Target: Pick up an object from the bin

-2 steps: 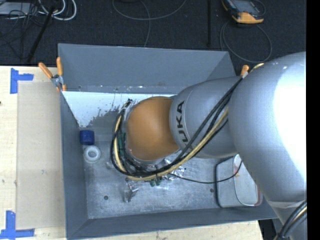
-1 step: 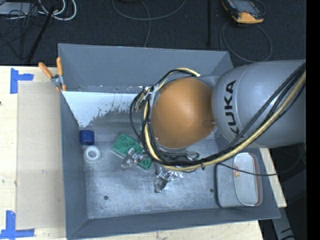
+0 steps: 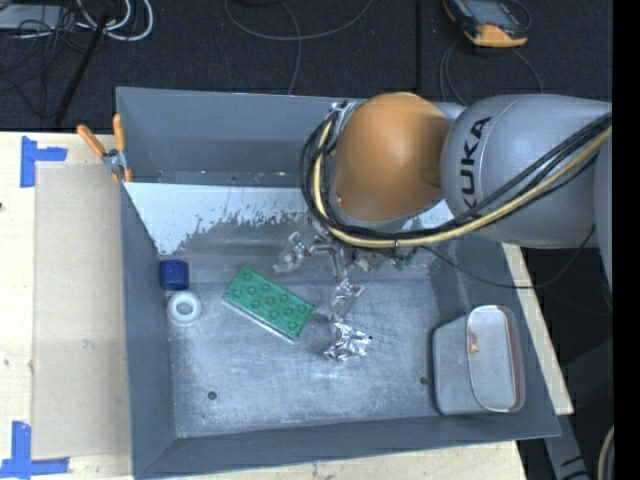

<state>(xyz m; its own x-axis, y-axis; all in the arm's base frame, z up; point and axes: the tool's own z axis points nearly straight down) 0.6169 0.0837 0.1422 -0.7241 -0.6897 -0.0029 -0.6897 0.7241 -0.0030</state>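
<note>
Green studded plate (image 3: 267, 305) lies on the scratched bin (image 3: 250, 388) bottom; dark floor (image 3: 330, 38) beyond.

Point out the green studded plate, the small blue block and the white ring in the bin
green studded plate (image 3: 267, 305), camera view, middle of its top.
small blue block (image 3: 174, 273), camera view, its top.
white ring (image 3: 173, 310), camera view, its left rim.

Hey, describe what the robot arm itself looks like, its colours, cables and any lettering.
The arm is a thick, rounded silver-grey tube with black KUKA lettering near the wrist. An orange dome-shaped cover caps the wrist. Black and yellow cables loop round the cover and run back along the arm. Below it, the claw is bare silvery metal.
</note>
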